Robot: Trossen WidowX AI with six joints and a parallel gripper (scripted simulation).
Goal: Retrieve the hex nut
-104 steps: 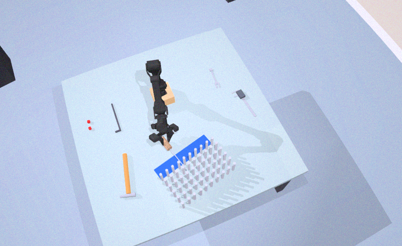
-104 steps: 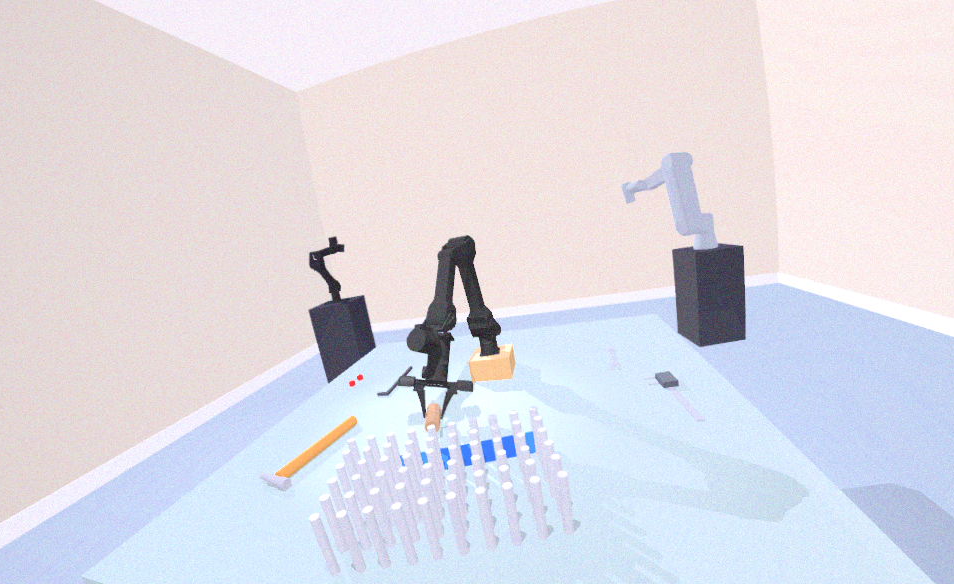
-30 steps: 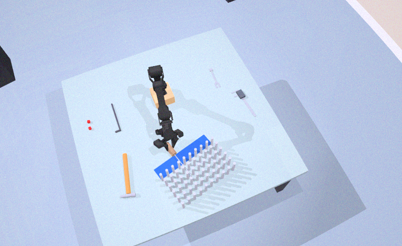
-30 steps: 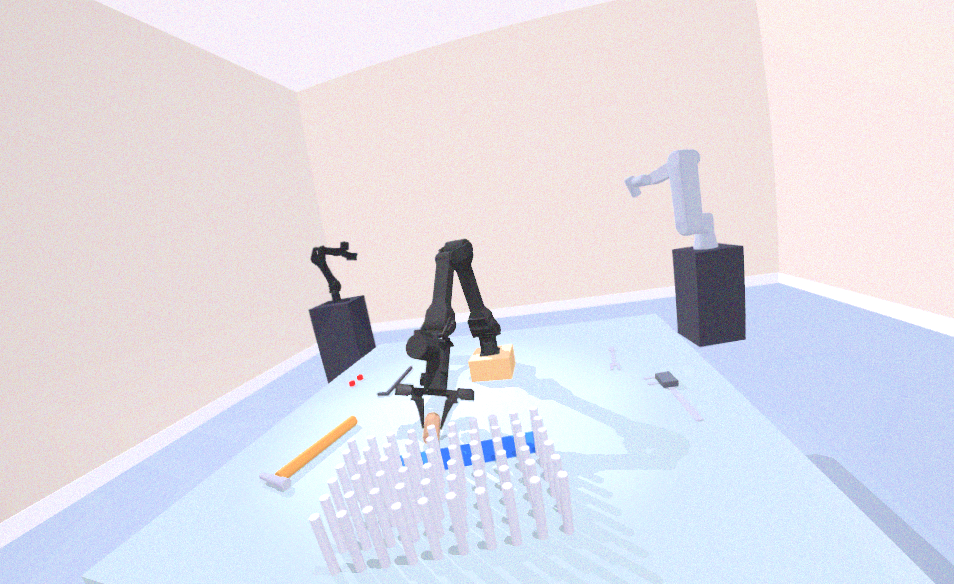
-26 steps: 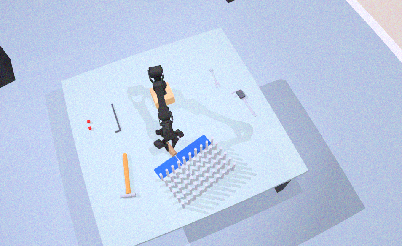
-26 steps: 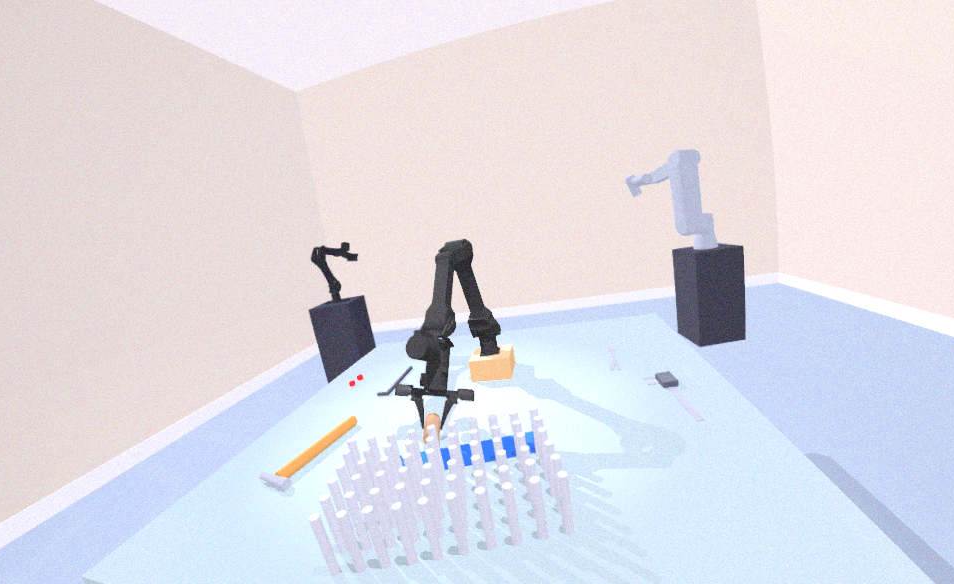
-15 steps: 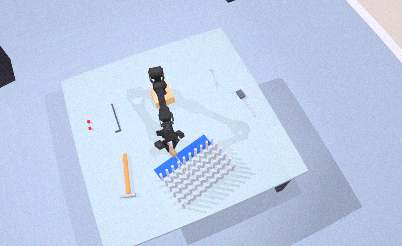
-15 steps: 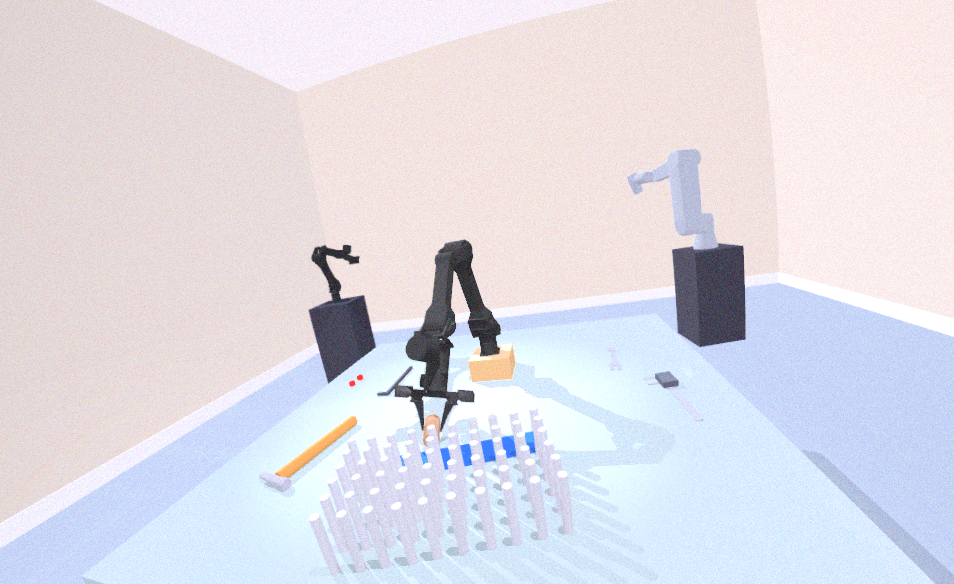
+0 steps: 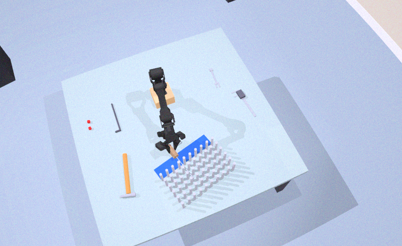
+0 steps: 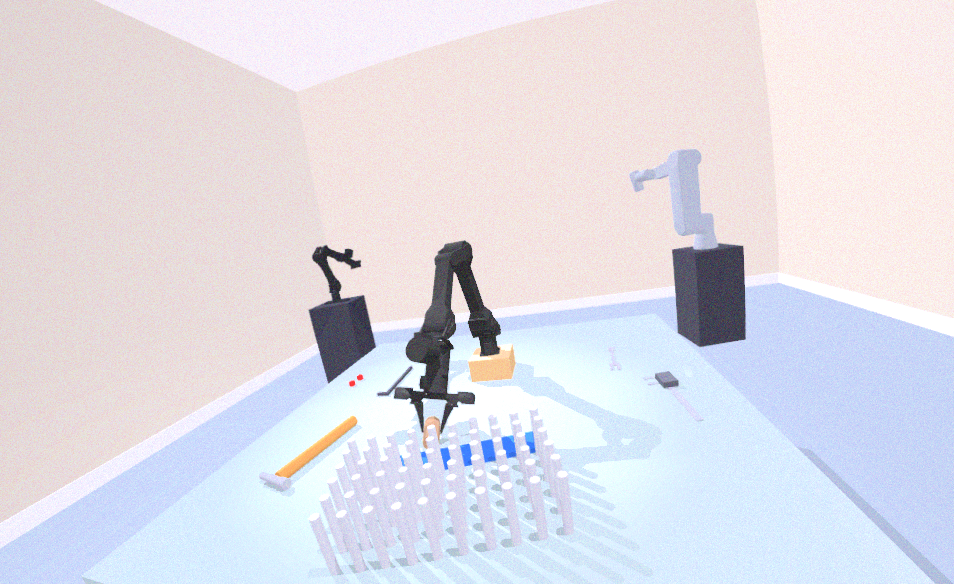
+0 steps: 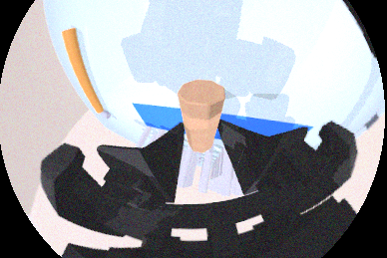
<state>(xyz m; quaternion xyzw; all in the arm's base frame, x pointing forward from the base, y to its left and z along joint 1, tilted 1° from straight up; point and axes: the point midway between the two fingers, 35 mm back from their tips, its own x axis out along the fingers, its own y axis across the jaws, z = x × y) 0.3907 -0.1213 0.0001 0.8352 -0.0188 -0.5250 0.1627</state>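
Note:
My gripper [image 9: 172,149] [image 10: 432,427] [image 11: 200,124] is shut on the wooden handle of a thin-shafted tool [image 9: 174,152] [image 10: 431,433] [image 11: 201,109]. It holds the handle tilted above the blue taped strip [image 9: 162,168] [image 10: 465,453] [image 11: 159,116]. The pale shaft slopes down between the standing metal spacers [image 9: 183,205] [image 10: 566,504], reaching some rows in. Its tip is hidden or too small to tell, as is any contact with a spacer. The spacers appear upright. The hex nut cannot be made out in any view.
An orange-handled hammer [image 9: 126,174] [image 10: 318,445] [image 11: 82,69] lies left of the field. A black L-shaped rod [image 9: 116,117] [image 10: 397,382] and two red cubes [image 9: 88,121] lie farther back left. A wrench [image 9: 214,78] and a caliper [image 9: 240,93] [image 10: 666,379] lie back right.

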